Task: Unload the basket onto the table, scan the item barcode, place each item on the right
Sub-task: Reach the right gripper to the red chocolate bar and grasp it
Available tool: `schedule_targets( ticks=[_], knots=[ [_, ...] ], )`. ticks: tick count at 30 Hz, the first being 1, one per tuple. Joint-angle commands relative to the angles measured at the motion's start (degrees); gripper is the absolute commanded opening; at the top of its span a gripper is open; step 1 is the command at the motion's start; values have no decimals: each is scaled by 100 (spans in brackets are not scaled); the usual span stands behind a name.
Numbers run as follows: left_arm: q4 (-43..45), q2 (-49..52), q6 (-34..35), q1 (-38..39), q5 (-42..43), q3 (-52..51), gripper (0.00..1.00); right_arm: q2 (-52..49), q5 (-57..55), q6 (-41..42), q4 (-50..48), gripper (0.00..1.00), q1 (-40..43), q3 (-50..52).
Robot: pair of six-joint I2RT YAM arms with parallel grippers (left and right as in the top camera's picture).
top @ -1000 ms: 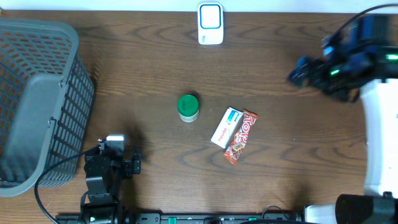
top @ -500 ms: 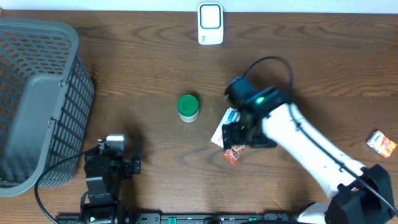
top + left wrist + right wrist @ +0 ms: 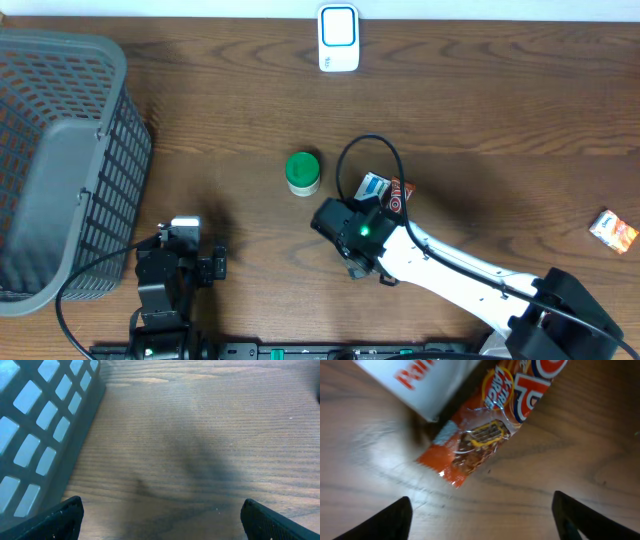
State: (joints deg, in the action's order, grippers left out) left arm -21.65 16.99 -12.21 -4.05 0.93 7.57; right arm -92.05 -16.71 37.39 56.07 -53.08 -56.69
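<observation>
While the right gripper (image 3: 481, 519) hovers wide-fingered over the candy bar (image 3: 487, 430), white box (image 3: 422, 380) at bar's 10 o'clock, left gripper (image 3: 161, 517) stands wide, empty.

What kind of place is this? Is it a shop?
Probably a pretend shop checkout on a wooden table: there's a grey shopping basket, a white scanner and an orange candy bar to scan.

Basket (image 3: 45, 425) wall at left, shadowed wood table (image 3: 225, 415) beside it, left gripper (image 3: 161, 522) tips wide apart in bottom corners.
</observation>
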Motion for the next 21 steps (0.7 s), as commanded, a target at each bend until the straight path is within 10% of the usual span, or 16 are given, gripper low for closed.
schedule_targets(
  ticks=[1,21],
  knots=[
    [-146,-15,-11,11,-72,-74,100,28,-278,-140,-227,81,-83,190],
    [-146,-15,-13,11,-72,-74,100,-820,-568,-1611,-1008,80,-177,208]
  ],
)
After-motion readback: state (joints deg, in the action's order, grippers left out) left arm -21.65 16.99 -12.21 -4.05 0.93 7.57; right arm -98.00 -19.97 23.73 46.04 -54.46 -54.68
